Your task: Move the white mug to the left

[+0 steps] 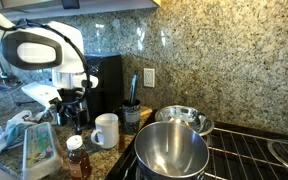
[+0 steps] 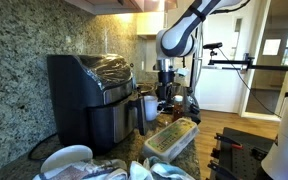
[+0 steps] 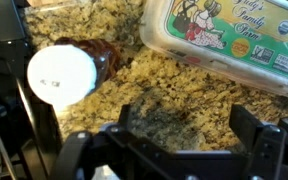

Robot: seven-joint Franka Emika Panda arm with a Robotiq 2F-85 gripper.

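Observation:
The white mug stands upright on the granite counter, in front of the black appliance, with its handle towards the honey bottle. It also shows as a small white shape in an exterior view. It is out of the wrist view. My gripper hangs to the left of the mug, apart from it, well above the counter. In the wrist view my gripper is open and empty over bare granite. The honey bottle with its white cap is beside one finger.
An egg carton lies left of the gripper and also shows in the wrist view. The honey bottle stands in front of the mug. A dark utensil cup and steel bowls are to the mug's right. A black appliance stands behind.

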